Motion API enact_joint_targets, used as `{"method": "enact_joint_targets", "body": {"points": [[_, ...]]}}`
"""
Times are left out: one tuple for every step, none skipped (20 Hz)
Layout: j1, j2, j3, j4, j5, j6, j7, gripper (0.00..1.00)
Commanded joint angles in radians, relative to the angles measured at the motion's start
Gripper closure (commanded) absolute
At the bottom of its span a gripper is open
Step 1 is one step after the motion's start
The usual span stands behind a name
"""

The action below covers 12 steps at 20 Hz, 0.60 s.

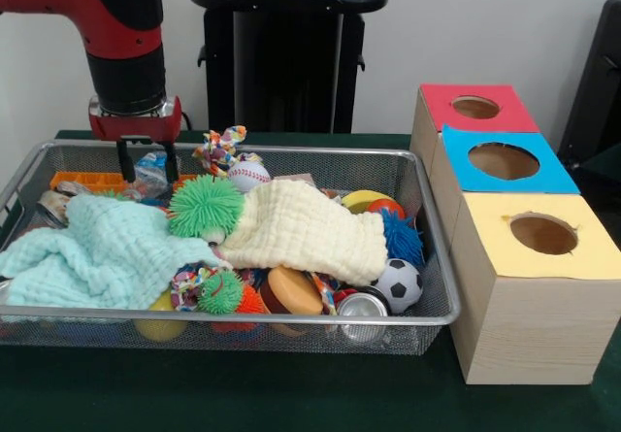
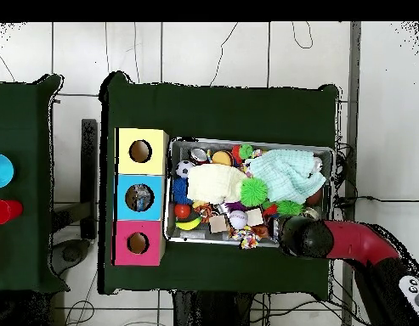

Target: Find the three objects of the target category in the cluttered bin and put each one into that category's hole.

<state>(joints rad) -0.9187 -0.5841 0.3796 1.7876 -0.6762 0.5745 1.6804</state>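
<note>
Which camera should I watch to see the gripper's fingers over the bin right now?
The front view: the gripper hangs open there, both dark fingers visible above a crumpled plastic bottle at the bin's far corner. The overhead view shows only the arm's top, hiding the fingers.

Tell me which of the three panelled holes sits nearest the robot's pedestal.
The red-panelled hole. In the front view its box is the farthest back of the row, closest to the pedestal; the blue-panelled hole is in the middle and the yellow-panelled hole nearest the camera.

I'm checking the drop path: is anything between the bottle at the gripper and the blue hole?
The gripper straddles a bottle. Toward the blue hole lie the baseball, the bin wall and the box side; lifted clear, nothing blocks.
</note>
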Motion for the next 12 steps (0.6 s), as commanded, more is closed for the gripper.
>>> {"method": "enact_joint_targets", "body": {"points": [[0.004, -0.020, -0.010, -0.056, 0.058, 0.065, 0.032, 0.00], [-0.003, 0.001, -0.010, -0.057, 0.057, 0.039, 0.038, 0.00], [-0.010, 0.019, -0.007, -0.061, 0.055, 0.010, 0.041, 0.00], [-0.011, 0.027, -0.006, -0.063, 0.055, -0.001, 0.041, 0.00], [-0.013, 0.035, -0.004, -0.065, 0.055, -0.011, 0.042, 0.00], [-0.015, 0.037, -0.002, -0.060, 0.055, -0.021, 0.040, 0.00], [-0.016, 0.036, -0.001, -0.058, 0.058, -0.020, 0.041, 0.00], [-0.017, 0.039, -0.001, -0.051, 0.059, -0.031, 0.047, 0.00], [-0.020, 0.043, 0.002, -0.049, 0.062, -0.041, 0.052, 0.00], [-0.027, 0.052, 0.013, -0.042, 0.063, -0.072, 0.059, 0.00], [-0.030, 0.061, 0.017, -0.041, 0.065, -0.087, 0.064, 0.00], [-0.034, 0.075, 0.026, -0.038, 0.070, -0.115, 0.074, 0.00]]}}
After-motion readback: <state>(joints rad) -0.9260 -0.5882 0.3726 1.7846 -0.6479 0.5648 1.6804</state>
